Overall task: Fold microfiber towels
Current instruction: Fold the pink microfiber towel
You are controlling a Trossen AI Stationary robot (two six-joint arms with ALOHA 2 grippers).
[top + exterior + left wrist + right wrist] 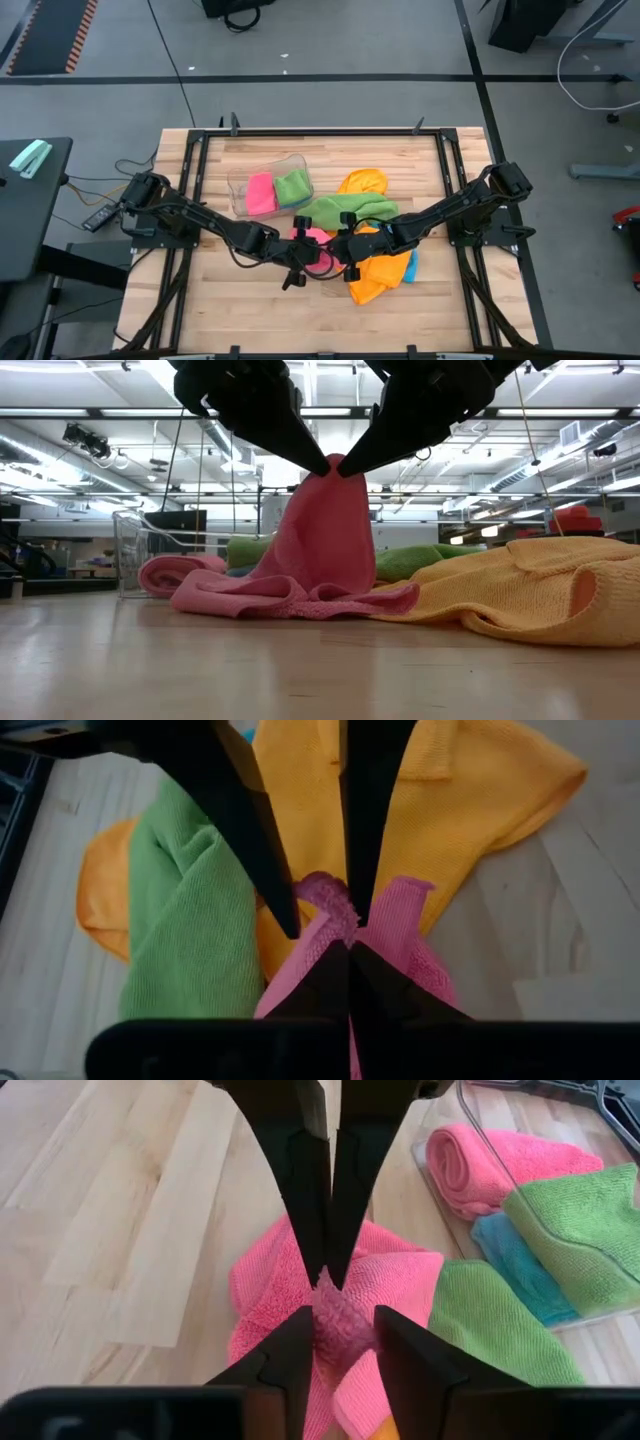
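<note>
Low view | left tool (322,463) pinches and right tool (345,465) closes on pink towel (320,550) peak, beside orange towel (540,585) | risk: thin grip slips, cloth drops onto desk (200,670)

text: none legible | labels: none | brands: none | numbers: none | signs: none

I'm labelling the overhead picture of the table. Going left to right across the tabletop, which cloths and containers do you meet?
Clear plastic tub holding a folded pink towel and a folded green towel → loose pink towel pinched by the left hand, with the right hand closing on it → orange towel.
</note>
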